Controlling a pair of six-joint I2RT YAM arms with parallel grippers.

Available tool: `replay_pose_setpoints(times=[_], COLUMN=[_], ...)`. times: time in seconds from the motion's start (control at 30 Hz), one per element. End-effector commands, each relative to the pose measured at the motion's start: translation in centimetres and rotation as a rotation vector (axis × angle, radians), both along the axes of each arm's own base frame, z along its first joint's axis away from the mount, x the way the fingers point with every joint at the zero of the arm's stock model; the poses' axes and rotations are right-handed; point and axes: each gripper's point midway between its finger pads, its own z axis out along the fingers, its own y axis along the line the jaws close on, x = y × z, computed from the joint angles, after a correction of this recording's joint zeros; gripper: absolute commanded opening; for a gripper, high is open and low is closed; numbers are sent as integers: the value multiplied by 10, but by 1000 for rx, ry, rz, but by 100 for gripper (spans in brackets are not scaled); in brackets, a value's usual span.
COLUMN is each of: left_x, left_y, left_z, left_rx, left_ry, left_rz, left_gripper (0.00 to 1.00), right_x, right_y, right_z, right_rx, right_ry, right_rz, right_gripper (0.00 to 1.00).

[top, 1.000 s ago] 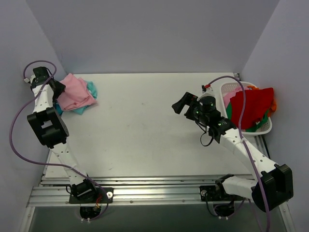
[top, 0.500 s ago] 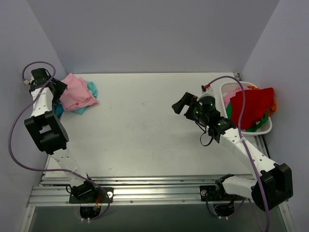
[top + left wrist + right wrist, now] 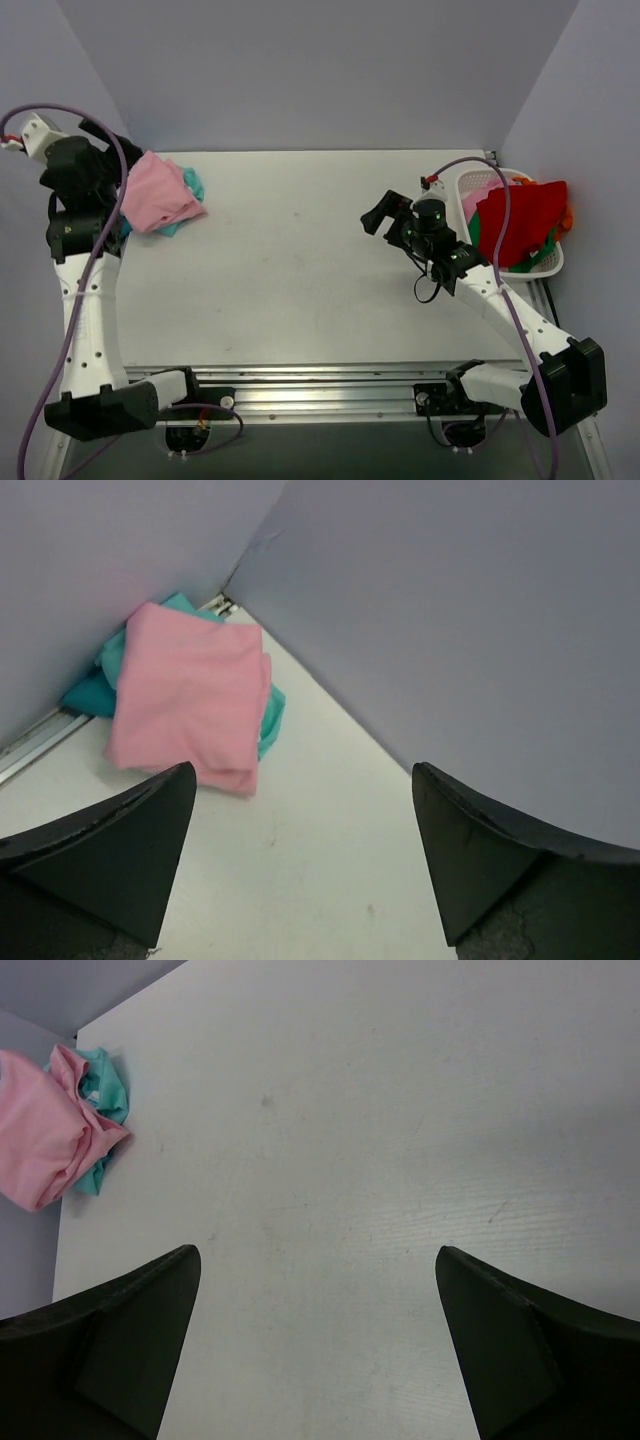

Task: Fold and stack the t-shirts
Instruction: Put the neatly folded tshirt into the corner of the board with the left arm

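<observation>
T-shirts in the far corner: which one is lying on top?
The pink t-shirt lies on top, folded. The teal t-shirt is underneath, with only its edges peeking out around the pink one.

No legible text, labels, brand marks, numbers or signs in any view.
</observation>
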Motion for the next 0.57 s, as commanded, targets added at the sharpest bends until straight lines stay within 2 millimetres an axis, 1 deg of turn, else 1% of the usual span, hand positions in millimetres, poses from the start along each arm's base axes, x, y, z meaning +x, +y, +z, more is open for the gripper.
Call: replay_pose_setpoints(times=[0.0, 0.03, 0.07, 0.1, 0.13, 0.17, 0.2, 0.23, 0.27, 0.3, 0.37, 0.4, 0.5, 0.53], left_x=[-3, -3, -12, -20, -28, -38, -44, -50, -57, -61, -68, -69, -66, -65], left_y=[-36, -78, -89, -101, -126, -123, -125, -125, -122, -111, -98, -92, -91, -94], left_z=[-79, -89, -86, -112, -121, -119, -126, -139, -142, -144, -146, -146, -151, -152], left_rx=[58, 84, 108, 121, 143, 163, 167, 180, 192, 217, 248, 276, 291, 286], left_ry=[172, 175, 146, 193, 197, 178, 187, 212, 230, 247, 282, 297, 328, 333], left_rz=[-93, -208, -222, -246, -311, -277, -276, -274, -261, -210, -152, -127, -119, -130], left_gripper=[100, 94, 94, 94, 94, 94, 94, 94, 94, 94, 94, 94, 94, 94], right_x=[3, 1, 0, -3, -6, -9, -12, -15, -16, -18, -20, -21, -22, -22], right_y=[-14, -16, -17, -22, -21, -22, -23, -25, -27, -28, -29, -29, -24, -24], right_z=[21, 24, 28, 37, 41, 45, 53, 54, 55, 57, 54, 52, 43, 41], right_rx=[-32, -37, -39, -36, -37, -40, -36, -48, -53, -57, -66, -66, -71, -74], right_ry=[-63, -68, -80, -110, -123, -134, -155, -155, -154, -155, -146, -142, -122, -119], right_rz=[-63, -71, -78, -94, -95, -99, -103, -113, -122, -127, -136, -138, -129, -132], right_gripper=[100, 100, 100, 100, 100, 100, 100, 100, 100, 100, 100, 100, 100, 100])
